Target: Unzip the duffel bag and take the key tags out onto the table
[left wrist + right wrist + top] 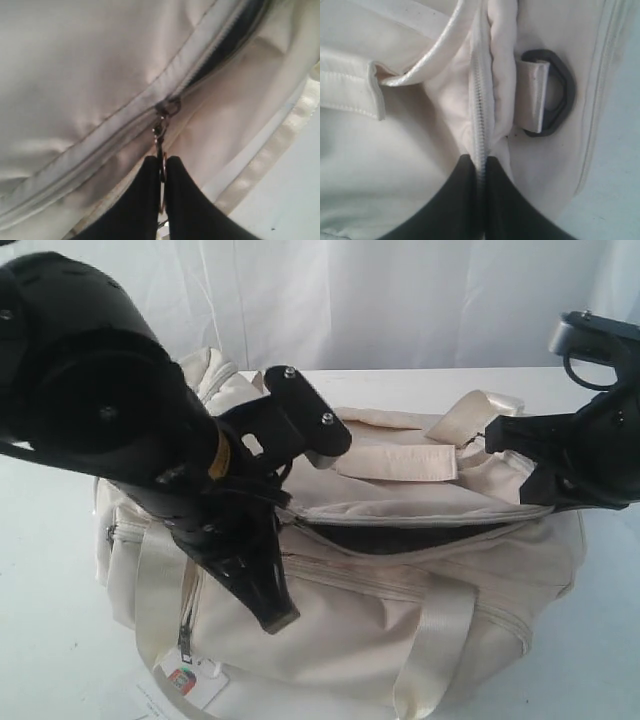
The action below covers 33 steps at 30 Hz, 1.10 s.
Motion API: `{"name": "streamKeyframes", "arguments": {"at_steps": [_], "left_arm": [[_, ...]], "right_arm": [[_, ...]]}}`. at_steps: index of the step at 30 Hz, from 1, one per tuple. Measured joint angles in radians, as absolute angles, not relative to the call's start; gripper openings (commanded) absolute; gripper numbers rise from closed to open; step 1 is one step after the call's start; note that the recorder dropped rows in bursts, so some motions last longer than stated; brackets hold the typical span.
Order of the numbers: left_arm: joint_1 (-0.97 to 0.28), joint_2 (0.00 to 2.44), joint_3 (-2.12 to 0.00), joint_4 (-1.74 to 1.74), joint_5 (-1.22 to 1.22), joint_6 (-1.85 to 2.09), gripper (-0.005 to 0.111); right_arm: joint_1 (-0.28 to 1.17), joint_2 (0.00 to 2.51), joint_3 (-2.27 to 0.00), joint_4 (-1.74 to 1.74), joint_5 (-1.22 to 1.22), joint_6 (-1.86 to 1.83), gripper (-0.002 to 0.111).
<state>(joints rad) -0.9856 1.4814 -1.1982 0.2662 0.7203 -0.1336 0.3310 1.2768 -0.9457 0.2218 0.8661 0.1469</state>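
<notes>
Your left arm (100, 390) is slanting down, left gripper (161, 162) pinching the zipper pull (159, 135), right gripper (479, 164) clamping the duffel bag (400, 630) at its seam.

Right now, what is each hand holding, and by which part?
Left hand holds the duffel bag by its metal zipper pull. Right hand clamps the closed zipper seam beside the black strap ring.

This looks like a robotics lab or test station rather than a home or a shop. A plain white table (40, 640) fills the lower part of the exterior view, and a white draped curtain (400, 300) closes off the whole top of the frame. One black robot arm (90, 370) reaches in from the upper left and a second arm (600, 440) from the right edge.
</notes>
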Motion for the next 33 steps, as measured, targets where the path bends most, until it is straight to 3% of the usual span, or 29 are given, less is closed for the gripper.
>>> {"name": "streamKeyframes", "arguments": {"at_steps": [23, 27, 33], "left_arm": [[-0.989, 1.419, -1.198, 0.78, 1.077, -0.34, 0.0], [-0.989, 1.419, -1.198, 0.799, 1.081, -0.348, 0.0], [-0.989, 1.419, -1.198, 0.799, 1.091, -0.35, 0.0]], "right_arm": [[0.331, 1.277, -0.954, 0.21, 0.865, 0.136, 0.0], [0.331, 1.277, -0.954, 0.215, 0.87, 0.116, 0.009], [0.325, 1.277, -0.979, 0.277, 0.932, -0.01, 0.037]]}}
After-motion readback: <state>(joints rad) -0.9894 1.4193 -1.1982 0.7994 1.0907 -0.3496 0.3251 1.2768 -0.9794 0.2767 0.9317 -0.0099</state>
